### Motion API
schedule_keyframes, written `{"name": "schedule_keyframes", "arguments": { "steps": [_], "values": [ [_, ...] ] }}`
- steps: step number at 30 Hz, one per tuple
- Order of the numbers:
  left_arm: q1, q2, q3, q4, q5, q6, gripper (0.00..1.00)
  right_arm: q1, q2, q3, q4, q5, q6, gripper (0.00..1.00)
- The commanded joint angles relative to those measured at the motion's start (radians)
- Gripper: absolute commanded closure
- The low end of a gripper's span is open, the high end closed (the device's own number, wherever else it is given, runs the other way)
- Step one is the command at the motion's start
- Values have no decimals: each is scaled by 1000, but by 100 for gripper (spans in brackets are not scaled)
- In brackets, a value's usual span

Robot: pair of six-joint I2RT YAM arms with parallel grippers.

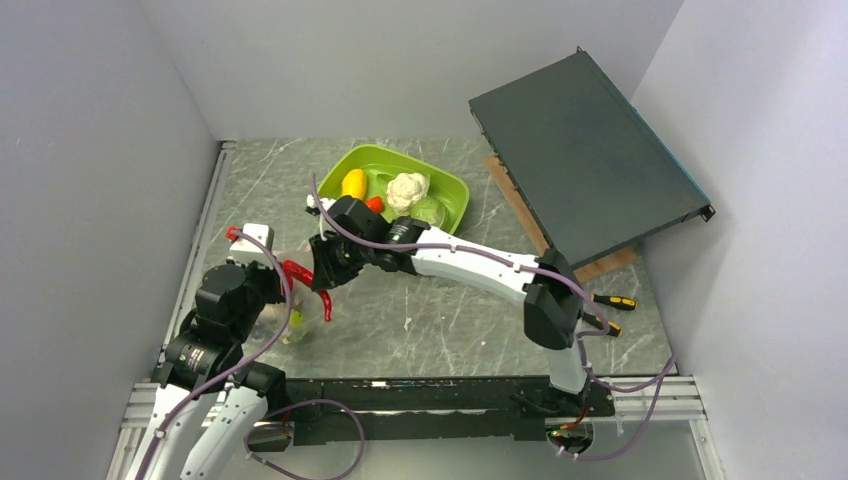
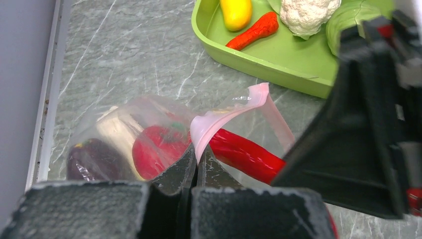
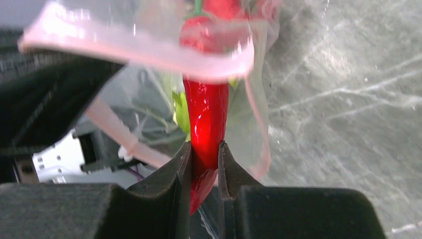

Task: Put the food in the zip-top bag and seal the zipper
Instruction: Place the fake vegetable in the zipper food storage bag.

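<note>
The clear zip-top bag (image 1: 283, 318) lies at the left with its pink zipper rim (image 2: 234, 107) lifted. My left gripper (image 2: 195, 158) is shut on that rim. Inside the bag are a red round fruit (image 2: 157, 149), a dark purple piece (image 2: 94, 159) and a pale stalk (image 2: 117, 132). My right gripper (image 3: 204, 154) is shut on the tail of a red chili (image 3: 206, 112), whose stem end is inside the bag's mouth (image 3: 149, 50). The chili also shows in the top view (image 1: 298, 271). The lime-green tray (image 1: 452, 188) holds a yellow piece (image 1: 353, 183), an orange carrot (image 2: 254, 31), a white cauliflower (image 1: 407, 190) and a green cabbage (image 2: 348, 17).
A dark flat box (image 1: 585, 160) leans on a wooden board at the back right. Two yellow-and-black tool handles (image 1: 612, 301) lie by the right arm's elbow. A wall and a metal rail (image 2: 47, 99) bound the table close on the left of the bag.
</note>
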Motion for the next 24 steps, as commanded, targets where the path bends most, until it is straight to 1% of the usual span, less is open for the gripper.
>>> {"name": "schedule_keyframes", "arguments": {
  "steps": [1,3,7,11,14,17,19,24],
  "values": [
    [0,-16,-1,65,36,19,100,-20,82,139,42,-29,99,100],
    [0,-19,-1,66,37,20,100,-19,107,154,67,-23,128,100],
    [0,-25,-2,68,37,20,100,-10,113,111,166,6,203,100],
    [0,-22,-2,68,39,21,100,18,70,-12,302,143,235,100],
    [0,-17,-1,66,40,22,100,22,69,-40,334,218,224,99],
    [0,-17,-2,66,42,22,100,22,99,-2,301,239,198,91],
    [0,-19,-2,65,39,21,100,22,107,18,272,230,182,84],
    [0,-20,-3,67,36,20,100,25,53,-20,284,209,148,64]
  ]
}}
